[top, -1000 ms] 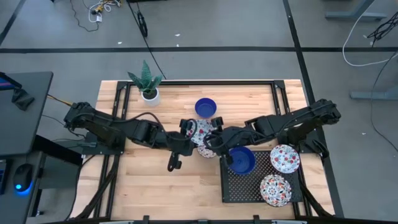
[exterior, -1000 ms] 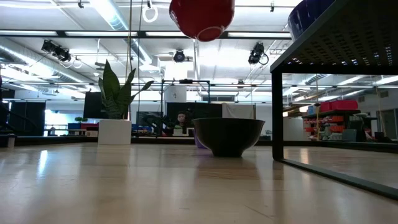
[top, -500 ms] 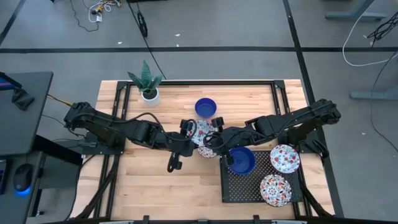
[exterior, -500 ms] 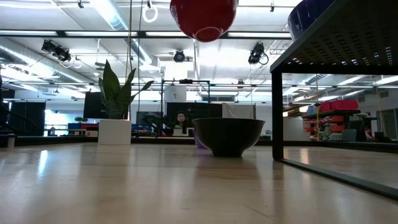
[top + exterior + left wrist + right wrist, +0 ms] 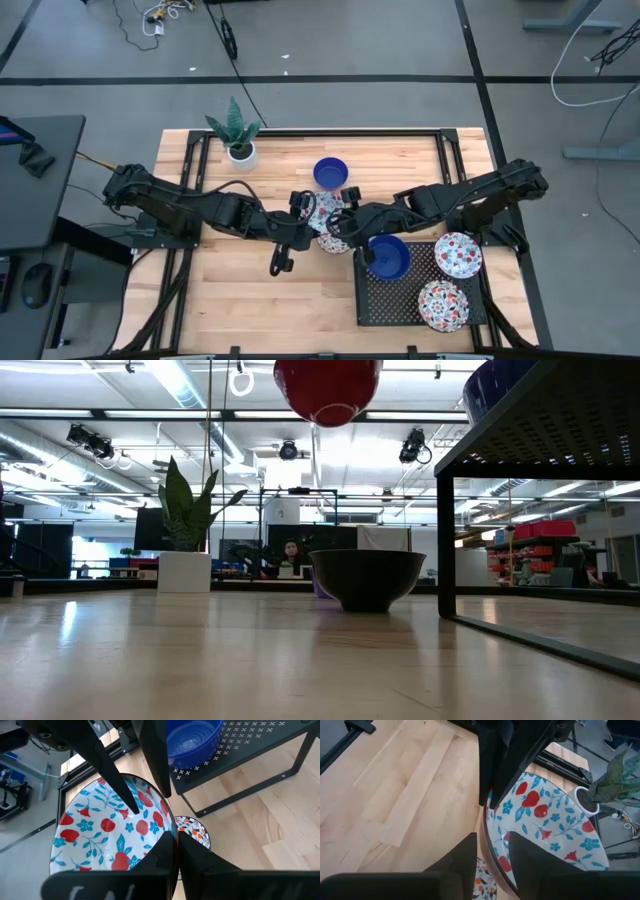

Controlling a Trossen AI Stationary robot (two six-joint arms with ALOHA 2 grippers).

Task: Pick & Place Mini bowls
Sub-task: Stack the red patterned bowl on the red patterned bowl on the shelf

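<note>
L gripper [image 5: 312, 213] pinches floral bowl [image 5: 325, 211] rim above table [image 5: 250, 290] center; R gripper [image 5: 338, 222] fingers straddle opposite rim, grip unclear.

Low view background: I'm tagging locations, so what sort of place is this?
Probably a robotics lab or workshop hall: ceiling light strips, a person at a desk, shelving behind the wooden table.
</note>
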